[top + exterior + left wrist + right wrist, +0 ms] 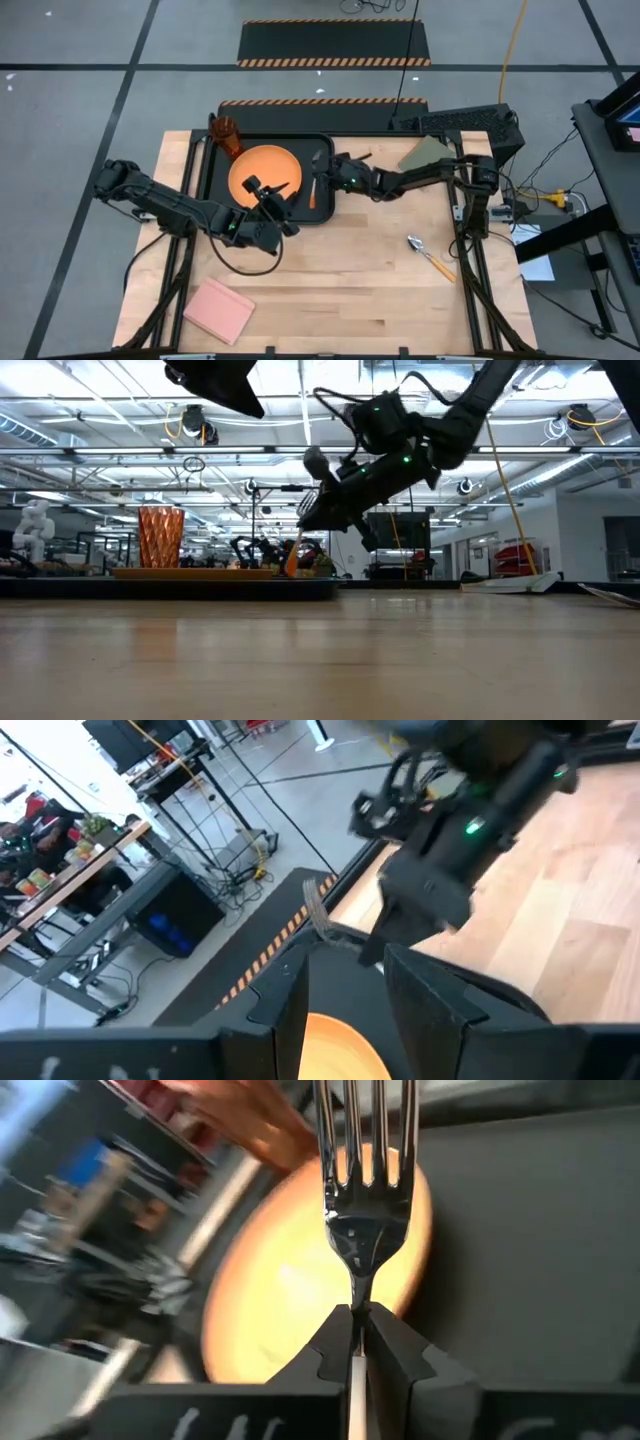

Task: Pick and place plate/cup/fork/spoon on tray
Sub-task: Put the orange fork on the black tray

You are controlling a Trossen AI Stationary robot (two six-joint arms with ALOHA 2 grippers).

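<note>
Tray point(212, 175) sits at the table's far left-centre, plate point(265, 172) inside it, cup point(227, 136) upright in the tray's far-left corner. Right gripper point(322, 170) is over the tray's right part, fingers clamped on the fork point(367, 1190), tines point(316, 160) pointing out past the fingertips, orange handle point(311, 193) hanging toward the tray. Left gripper point(283, 196) hovers over the plate's near edge, fingers point(428, 1002) apart, holding nothing. Spoon point(429, 256) lies on bare table, right side, well apart from the tray.
</note>
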